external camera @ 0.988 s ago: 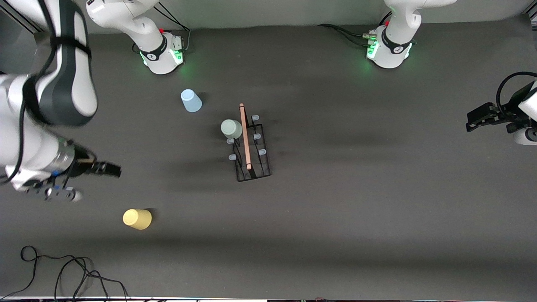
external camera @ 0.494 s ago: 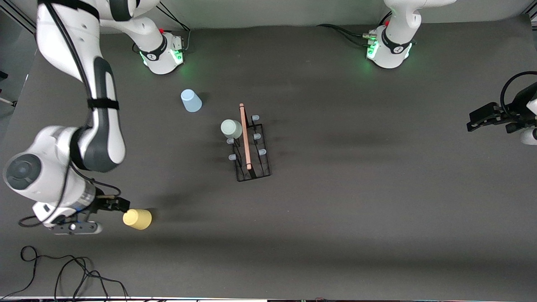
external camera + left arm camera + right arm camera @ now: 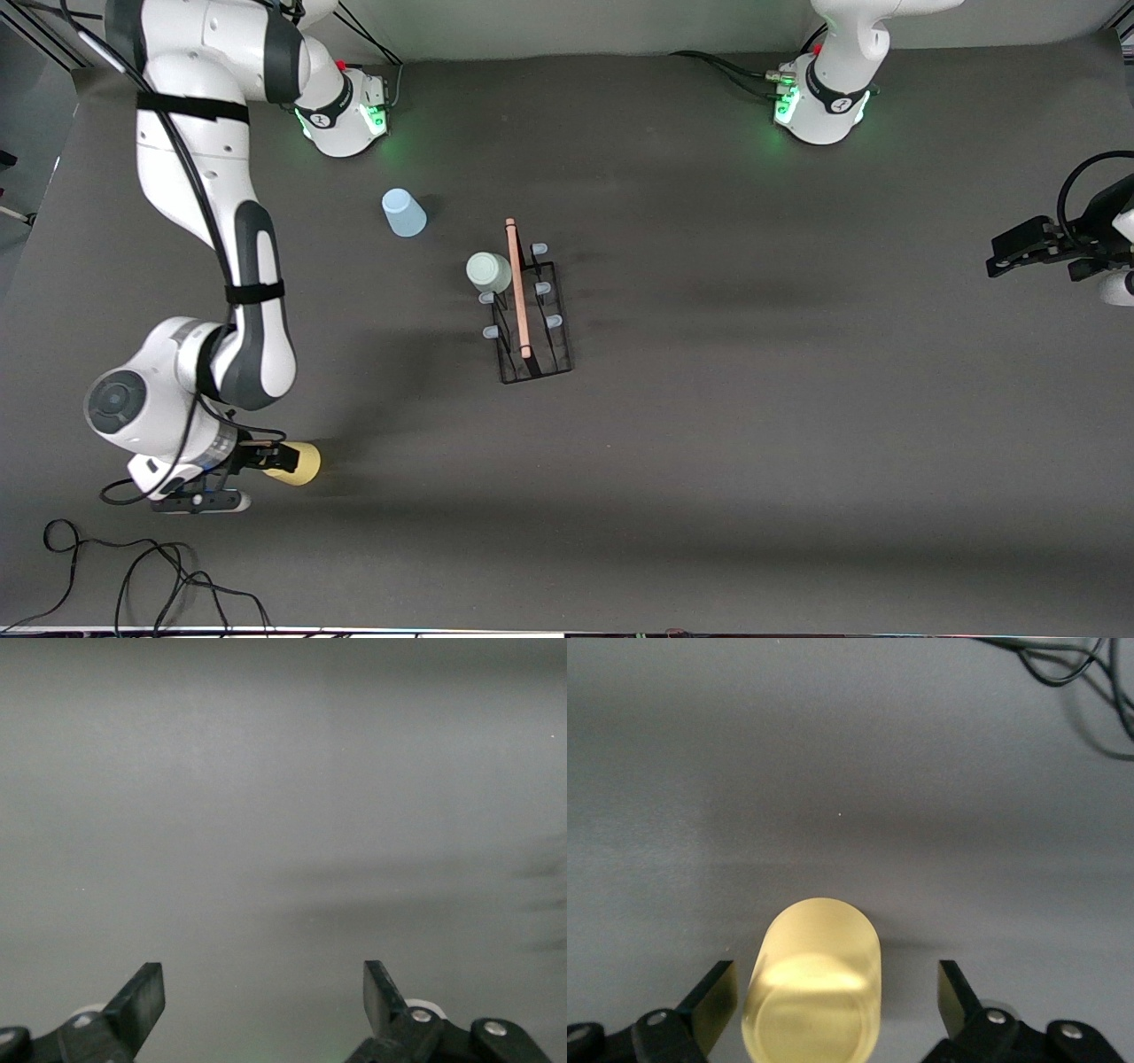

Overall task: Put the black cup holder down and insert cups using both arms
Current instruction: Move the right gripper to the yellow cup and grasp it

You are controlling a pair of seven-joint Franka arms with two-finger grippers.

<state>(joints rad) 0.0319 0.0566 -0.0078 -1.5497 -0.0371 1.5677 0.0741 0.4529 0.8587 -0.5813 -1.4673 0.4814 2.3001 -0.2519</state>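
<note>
Even overhead light, soft smeared shadows on table, green base glow, wrist views sl. hazy.

Green cup on black rack.

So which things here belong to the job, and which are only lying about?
Job: holder; green cup on it; blue cup; yellow cup between the open right gripper; waiting, open left gripper.
Lying about: cables.
</note>
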